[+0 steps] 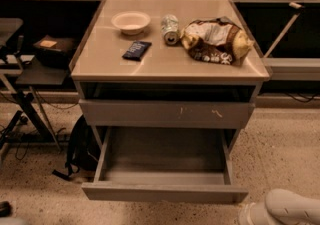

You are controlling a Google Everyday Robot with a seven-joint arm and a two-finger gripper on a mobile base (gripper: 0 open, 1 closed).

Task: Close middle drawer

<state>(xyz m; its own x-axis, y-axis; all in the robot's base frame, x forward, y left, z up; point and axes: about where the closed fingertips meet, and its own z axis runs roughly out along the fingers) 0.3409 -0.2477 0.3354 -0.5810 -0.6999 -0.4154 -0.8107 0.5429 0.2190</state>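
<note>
The middle drawer [165, 192] is pulled far out of the cabinet, and its bare tray interior [165, 159] is open to view. Its front is plain and grey-brown. Right above it is the drawer front with pale scratch marks [167, 114], which stands out only slightly. A white rounded part of my arm [287, 208] shows at the bottom right corner, to the right of the open drawer's front and apart from it. My gripper itself is out of view.
On the cabinet top [100, 64] are a pale bowl [131, 21], a dark packet [136, 50], a can on its side [170, 29] and a chip bag [216, 41]. A black backpack [80, 149] leans at the cabinet's left. A dark side table [35, 69] stands further left.
</note>
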